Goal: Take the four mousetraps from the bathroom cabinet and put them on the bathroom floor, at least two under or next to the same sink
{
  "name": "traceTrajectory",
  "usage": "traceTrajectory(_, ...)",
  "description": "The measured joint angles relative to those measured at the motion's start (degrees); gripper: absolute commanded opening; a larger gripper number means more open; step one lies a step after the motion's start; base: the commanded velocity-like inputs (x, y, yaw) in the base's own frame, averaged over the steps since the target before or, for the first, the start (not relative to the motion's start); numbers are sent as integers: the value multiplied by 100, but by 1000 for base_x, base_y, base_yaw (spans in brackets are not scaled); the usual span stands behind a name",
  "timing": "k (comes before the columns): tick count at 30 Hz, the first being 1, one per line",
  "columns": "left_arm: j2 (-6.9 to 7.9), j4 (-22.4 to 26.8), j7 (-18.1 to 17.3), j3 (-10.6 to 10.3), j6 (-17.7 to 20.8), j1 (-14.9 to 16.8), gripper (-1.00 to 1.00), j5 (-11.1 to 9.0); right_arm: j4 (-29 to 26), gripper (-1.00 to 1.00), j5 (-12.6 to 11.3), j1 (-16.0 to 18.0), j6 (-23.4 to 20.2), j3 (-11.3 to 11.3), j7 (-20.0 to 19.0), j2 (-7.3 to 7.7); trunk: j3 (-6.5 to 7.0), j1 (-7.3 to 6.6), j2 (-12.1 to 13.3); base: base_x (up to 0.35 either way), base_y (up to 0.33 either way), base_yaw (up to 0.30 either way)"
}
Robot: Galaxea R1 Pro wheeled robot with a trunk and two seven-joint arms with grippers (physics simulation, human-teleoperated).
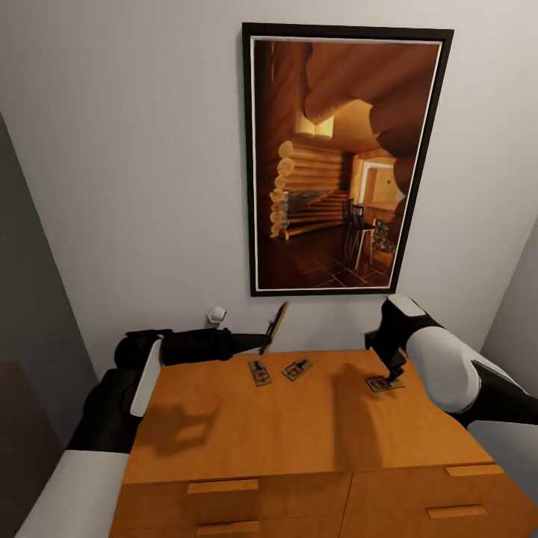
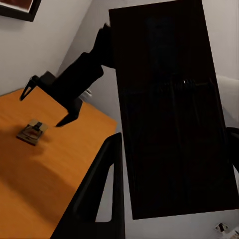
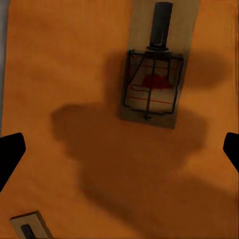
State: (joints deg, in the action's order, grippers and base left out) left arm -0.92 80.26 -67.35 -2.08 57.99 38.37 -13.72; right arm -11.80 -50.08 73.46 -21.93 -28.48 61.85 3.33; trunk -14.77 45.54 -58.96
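- The cabinet [image 1: 299, 426] stood against the wall below a framed picture [image 1: 344, 161], its flat top carrying three mousetraps lying flat: two close together near the back middle [image 1: 260, 371] [image 1: 297, 369], and a third well apart toward the right edge [image 1: 385, 383].
- The left gripper [image 1: 270, 338] was clamped on a fourth mousetrap [image 1: 279, 322], held up edge-on just off the back of the top. The left wrist view showed that board as a dark slab [image 2: 172, 109] close to the lens. The grip seemed to be on one end only, so a swing toward the floor could have let the thin board slip or twist out.
- The right gripper [image 1: 394, 371] hung just above the right-hand trap, and the right wrist view showed its fingertips [image 3: 11, 152] spread wide with the mousetrap [image 3: 154, 74] ahead of them rather than between them. Closing from there risked catching nothing, or only the corner.
- That trap is thin and lay flat on the wood, so the fingers might have scraped the top or pushed it toward the nearby right edge, and it could have dropped somewhere out of reach.
- The wire bar stood proud of the board, and squeezing across it might have tilted the board.
- No floor or sink was visible, so placement remained far off.
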Motion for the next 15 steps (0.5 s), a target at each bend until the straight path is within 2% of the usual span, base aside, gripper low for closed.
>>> traceTrajectory(3,-20,-1,10,-9,-4,-1,-100,3,8,100,283,0,0,-4,74,5,0,0,0,0,0,0)
traceTrajectory(6,-25,-1,12,-11,-5,-1,-100,6,10,100,395,0,0,-6,92,7,0,0,0,0,0,0)
traceTrajectory(15,-22,-1,15,-12,-11,-1,-100,9,87,100,479,0,0,-10,96,24,0,0,0,0,0,0)
